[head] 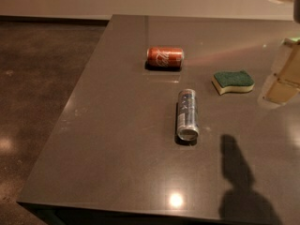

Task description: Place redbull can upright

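Observation:
The redbull can (188, 115) lies on its side near the middle of the dark table (117, 139), with its silver top facing the front edge. My gripper (282, 76) shows as pale, blurred parts at the right edge of the view. It is to the right of the can and well apart from it, above the table. Nothing is seen in it.
A red-orange cola can (164, 57) lies on its side farther back. A green and yellow sponge (233, 81) lies to the right of the redbull can. The table's left edge drops to a dark floor (37, 78). The arm's shadow (241, 177) falls at the front right.

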`<state>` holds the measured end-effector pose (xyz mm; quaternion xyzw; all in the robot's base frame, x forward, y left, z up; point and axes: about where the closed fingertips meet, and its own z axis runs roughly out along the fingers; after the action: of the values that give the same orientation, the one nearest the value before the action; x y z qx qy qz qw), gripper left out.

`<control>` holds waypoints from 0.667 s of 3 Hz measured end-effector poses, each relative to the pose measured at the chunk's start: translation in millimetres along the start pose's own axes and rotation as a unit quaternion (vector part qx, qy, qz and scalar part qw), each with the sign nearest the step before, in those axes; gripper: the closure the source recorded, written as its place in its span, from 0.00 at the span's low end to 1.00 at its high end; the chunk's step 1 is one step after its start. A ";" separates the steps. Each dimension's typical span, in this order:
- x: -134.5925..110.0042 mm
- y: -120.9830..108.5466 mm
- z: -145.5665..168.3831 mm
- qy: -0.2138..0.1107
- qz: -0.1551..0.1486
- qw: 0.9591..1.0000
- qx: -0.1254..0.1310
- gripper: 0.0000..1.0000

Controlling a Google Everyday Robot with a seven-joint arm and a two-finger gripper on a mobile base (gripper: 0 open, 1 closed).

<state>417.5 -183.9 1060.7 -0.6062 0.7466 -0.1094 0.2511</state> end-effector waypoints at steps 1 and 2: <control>-0.1 0.0 -0.1 0.000 0.000 1.000 0.000 0.00; -9.1 -1.4 -4.1 0.005 0.007 1.000 0.004 0.00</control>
<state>417.8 -176.1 1067.0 -0.5991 0.7518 -0.1134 0.2510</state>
